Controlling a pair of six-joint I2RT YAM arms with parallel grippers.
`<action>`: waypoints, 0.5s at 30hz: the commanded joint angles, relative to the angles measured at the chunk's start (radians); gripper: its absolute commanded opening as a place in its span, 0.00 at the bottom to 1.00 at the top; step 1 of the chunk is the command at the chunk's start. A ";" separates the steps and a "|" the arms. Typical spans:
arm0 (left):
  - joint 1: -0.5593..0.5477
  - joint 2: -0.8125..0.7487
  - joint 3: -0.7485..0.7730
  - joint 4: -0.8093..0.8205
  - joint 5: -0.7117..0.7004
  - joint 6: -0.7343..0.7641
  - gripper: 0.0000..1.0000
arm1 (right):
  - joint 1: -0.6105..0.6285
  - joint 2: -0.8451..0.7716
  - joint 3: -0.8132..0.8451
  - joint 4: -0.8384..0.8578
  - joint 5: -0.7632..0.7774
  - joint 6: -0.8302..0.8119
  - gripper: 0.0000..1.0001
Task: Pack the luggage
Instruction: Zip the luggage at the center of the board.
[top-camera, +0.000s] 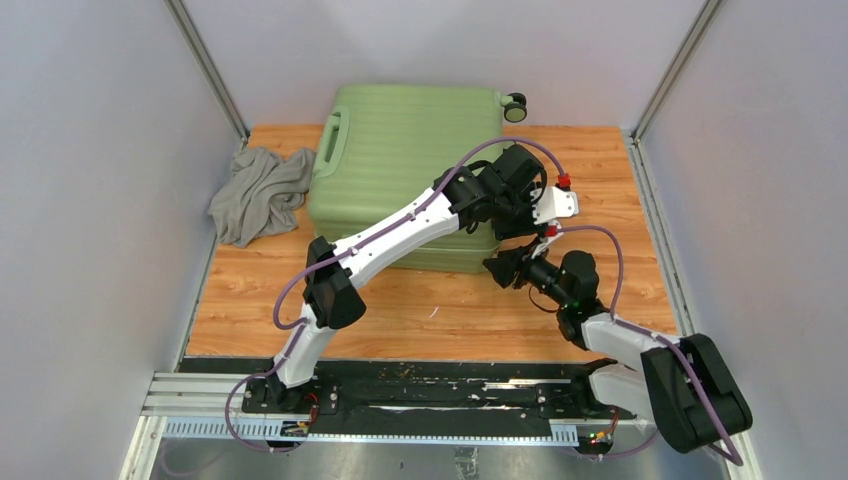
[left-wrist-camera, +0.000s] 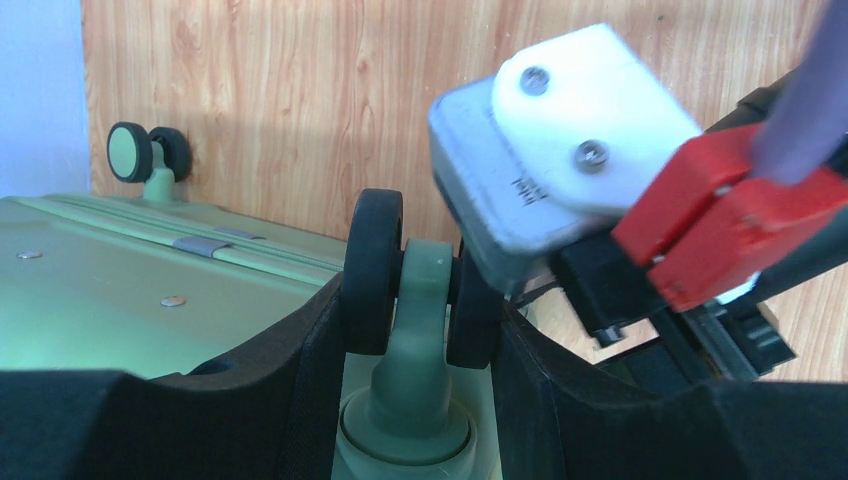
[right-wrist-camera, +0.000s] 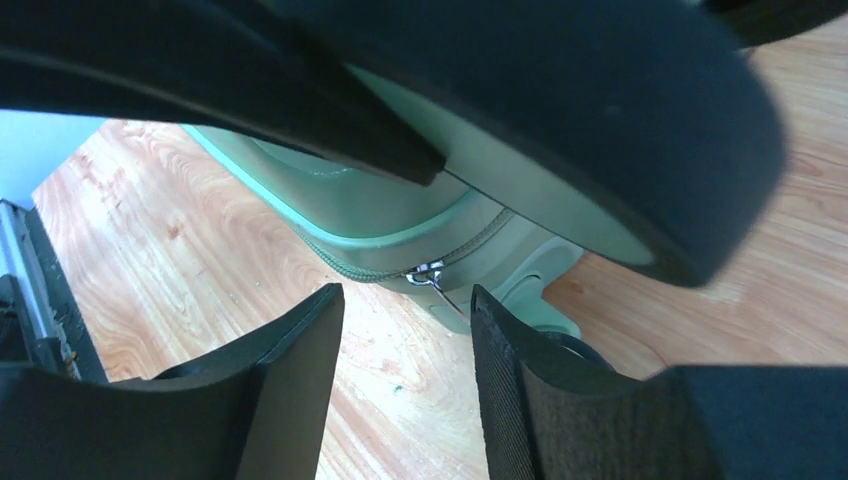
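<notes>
The luggage (top-camera: 400, 150) is a light-green ribbed hard-shell suitcase, lying flat and closed on the wooden table. My left gripper (top-camera: 520, 215) reaches over its near right corner. In the left wrist view that gripper (left-wrist-camera: 422, 310) is shut on a black-and-green double wheel (left-wrist-camera: 375, 265), with a finger pressing each side. My right gripper (top-camera: 492, 268) sits low by the same corner. In the right wrist view it (right-wrist-camera: 407, 295) is open with only bare table between the fingers. The metal zipper pull (right-wrist-camera: 428, 272) hangs just beyond its tips, and the held wheel (right-wrist-camera: 600, 130) looms above.
A crumpled grey cloth (top-camera: 260, 192) lies on the table left of the suitcase, by its side handle (top-camera: 330, 142). Another wheel (top-camera: 515, 107) sticks out at the far right corner. Grey walls close in the table on three sides.
</notes>
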 joint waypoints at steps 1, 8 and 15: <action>-0.011 -0.121 0.061 0.225 -0.005 0.018 0.00 | -0.019 0.073 0.048 0.118 -0.115 -0.021 0.52; -0.011 -0.144 0.060 0.213 -0.039 0.040 0.00 | -0.020 0.145 0.028 0.202 -0.121 -0.015 0.39; -0.010 -0.162 0.079 0.195 -0.063 0.038 0.00 | -0.042 0.219 0.024 0.263 -0.100 0.016 0.38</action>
